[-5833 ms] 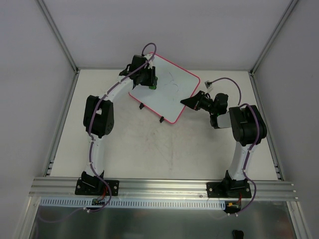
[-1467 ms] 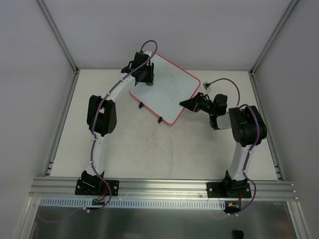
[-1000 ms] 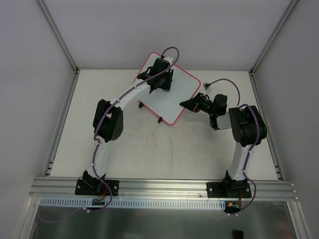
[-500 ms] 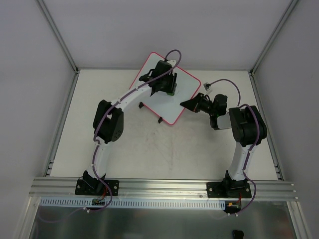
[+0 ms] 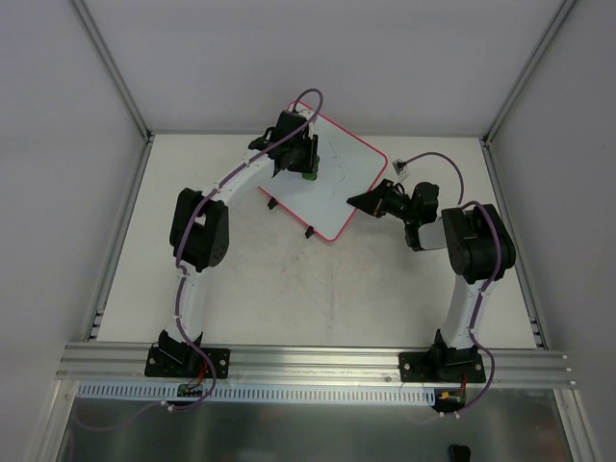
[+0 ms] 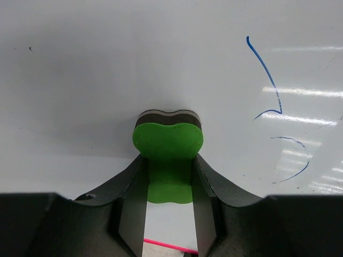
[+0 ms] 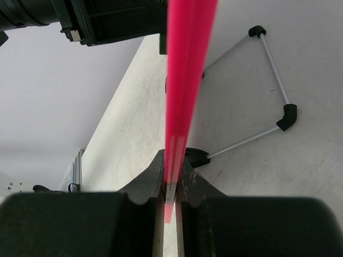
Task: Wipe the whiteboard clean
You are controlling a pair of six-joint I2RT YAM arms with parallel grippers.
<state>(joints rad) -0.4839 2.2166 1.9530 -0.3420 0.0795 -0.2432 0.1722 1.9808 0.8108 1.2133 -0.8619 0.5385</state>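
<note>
Left gripper point(image 6: 169, 160) is clamped on a green eraser point(image 6: 168, 140), one finger point(image 6: 131, 203) on each flank of its narrow waist. The eraser's dark felt face is pressed flat against the whiteboard point(image 6: 107, 64). In the left wrist view, blue marks point(image 6: 265, 75) lie on the board to the right of the eraser: a long stroke ending in a hook, and below it two fainter curves. The board is bare white to the eraser's left. A strip of the pink frame point(image 6: 169, 246) shows between the fingers, below the eraser.

From above, the whiteboard point(image 5: 342, 188) sits on the far part of the table point(image 5: 289, 279), turned so that one corner points toward the arms. Two black feet point(image 5: 274, 202) stick out from its near-left edge. The left gripper point(image 5: 304, 173) and the eraser point(image 5: 307, 177) are over the board's left half, near its middle.

The right gripper point(image 5: 358, 201) is at the board's near-right edge, closed on it. In the right wrist view the frame point(image 7: 185, 80) runs edge-on up the picture, and the right gripper point(image 7: 171, 160) pinches it, with a jaw tight against each face. To the right of the frame, a thin wire stand point(image 7: 274, 67) with black corner pieces lies against a pale, scuffed surface. I cannot tell whether the stand touches that surface.
</note>
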